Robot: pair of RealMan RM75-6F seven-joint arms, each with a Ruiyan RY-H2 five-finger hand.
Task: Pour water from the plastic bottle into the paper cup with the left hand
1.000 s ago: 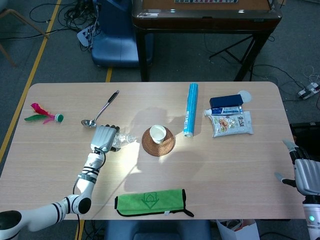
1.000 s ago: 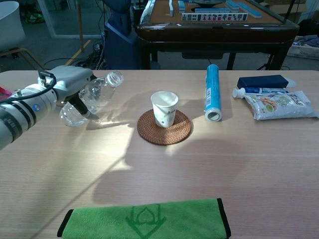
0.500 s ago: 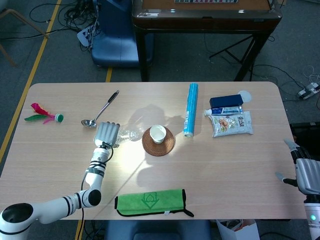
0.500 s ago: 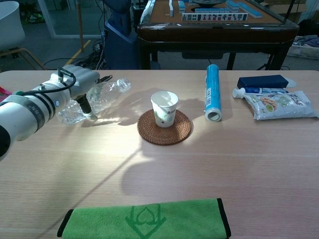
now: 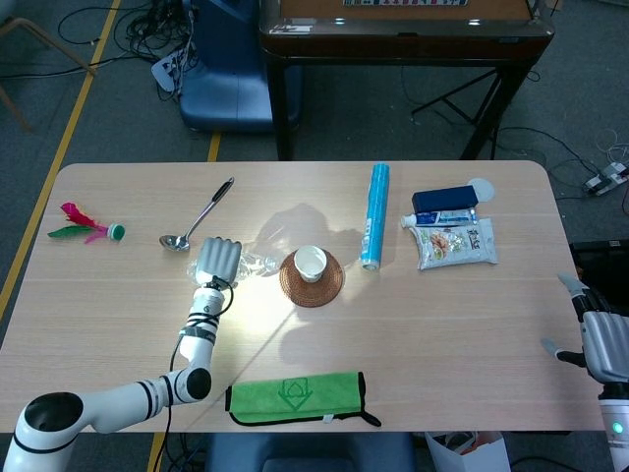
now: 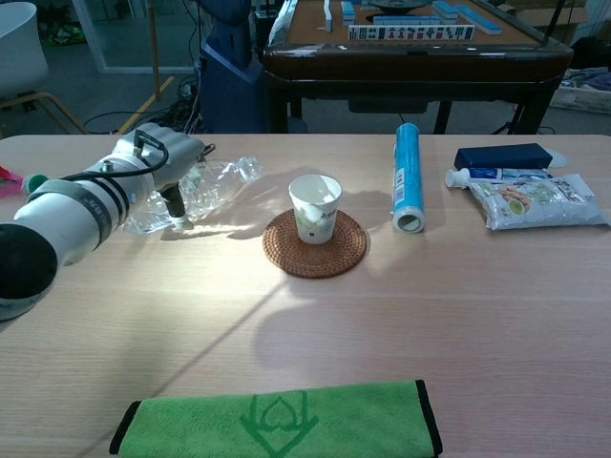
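Observation:
My left hand grips the clear plastic bottle, which is tilted nearly flat with its open neck pointing right toward the cup. The white paper cup stands upright on a round woven coaster at the table's middle, a short gap right of the bottle's mouth. My right hand hangs off the table's right edge, fingers apart and holding nothing.
A metal spoon lies behind the left hand, a red and green shuttlecock at far left. A blue tube, a toothpaste box and a snack packet lie right of the cup. A green cloth sits at the front edge.
The left hand has carried the bottle right, toward the cup, and tipped it lower until it lies almost level. The right hand has stayed put.

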